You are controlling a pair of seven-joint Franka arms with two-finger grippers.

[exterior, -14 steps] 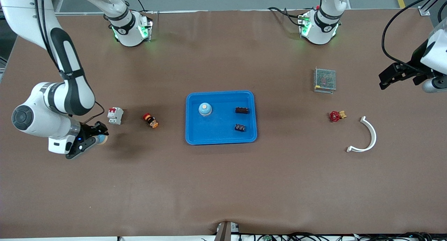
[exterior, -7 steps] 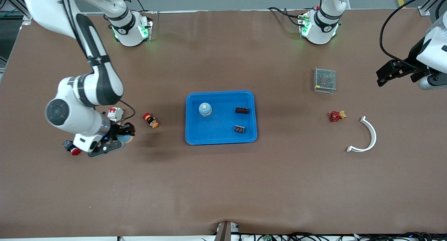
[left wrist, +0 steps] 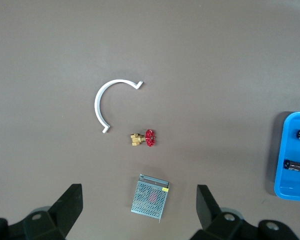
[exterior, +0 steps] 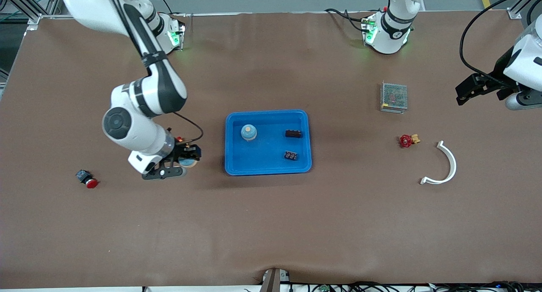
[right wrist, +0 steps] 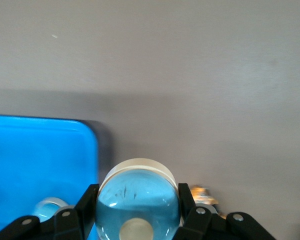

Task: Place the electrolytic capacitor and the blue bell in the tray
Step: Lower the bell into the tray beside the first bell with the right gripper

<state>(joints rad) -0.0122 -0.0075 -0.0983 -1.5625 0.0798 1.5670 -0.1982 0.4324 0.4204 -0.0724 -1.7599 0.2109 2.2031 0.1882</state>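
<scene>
Blue bell (right wrist: 137, 200) sits clamped in the right gripper (exterior: 186, 160) beside the tray (exterior: 237, 167); left gripper (left wrist: 140, 210) gapes wide.

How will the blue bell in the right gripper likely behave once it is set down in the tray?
The bell is a smooth dome on a flat round base, so it should probably stand, as the other bell does in the tray. Its glossy curve may slip in the right gripper. Released tilted, it might roll.
</scene>
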